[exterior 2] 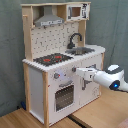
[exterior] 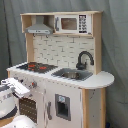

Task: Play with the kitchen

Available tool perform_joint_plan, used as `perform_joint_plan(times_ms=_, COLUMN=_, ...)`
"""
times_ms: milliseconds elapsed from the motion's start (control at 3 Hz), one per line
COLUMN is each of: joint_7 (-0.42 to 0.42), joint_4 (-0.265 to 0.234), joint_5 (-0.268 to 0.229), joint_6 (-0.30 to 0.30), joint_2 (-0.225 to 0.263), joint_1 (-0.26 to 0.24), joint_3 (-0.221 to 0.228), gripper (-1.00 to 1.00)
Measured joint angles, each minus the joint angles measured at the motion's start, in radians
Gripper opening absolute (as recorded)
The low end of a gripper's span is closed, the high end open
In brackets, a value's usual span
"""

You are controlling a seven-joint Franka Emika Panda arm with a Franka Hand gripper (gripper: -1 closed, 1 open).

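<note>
The kitchen (exterior: 65, 50) (exterior 2: 37, 80) is a tall white and light-wood toy with a black faucet (exterior: 84, 59) (exterior 2: 75, 39), a sink (exterior: 72, 74) (exterior 2: 82, 50) and a red-ringed hob (exterior: 36, 66) (exterior 2: 52, 59). A grey hood (exterior: 39, 29) (exterior 2: 49, 21) hangs over the hob. My gripper (exterior: 26, 90) (exterior 2: 76, 70) is at the front panel just under the counter, above the windowed oven door (exterior: 29, 107) (exterior 2: 64, 96). It points at the row of knobs (exterior 2: 56, 76). In the first exterior view my arm covers part of that panel.
A toy microwave (exterior: 70, 23) (exterior 2: 76, 11) sits in the top shelf beside the hood. A grey curtain (exterior: 115, 45) (exterior 2: 10, 60) hangs behind the kitchen. The unit stands on a wooden surface (exterior 2: 15, 120). A rounded counter end (exterior: 100, 80) juts out at the first exterior view's right.
</note>
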Motion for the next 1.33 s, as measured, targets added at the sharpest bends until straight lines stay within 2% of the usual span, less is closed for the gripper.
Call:
perform_joint_plan(times_ms=667, joint_7=0.005, joint_4=0.217, joint_5=0.002, joint_6=-0.019, joint_2=0.001, joint_1=-0.057, joint_3=-0.005, gripper=1.0)
perform_joint_plan(times_ms=1000, joint_7=0.019, joint_4=0.308, joint_5=0.002, joint_6=-0.022, joint_2=0.0, joint_1=-0.117, joint_3=-0.004, gripper=1.0)
perform_joint_plan(times_ms=1333, joint_7=0.117, joint_4=0.359, joint_5=0.002, joint_6=-0.028, joint_2=-0.009, joint_1=-0.161, joint_3=0.001, gripper=1.0)
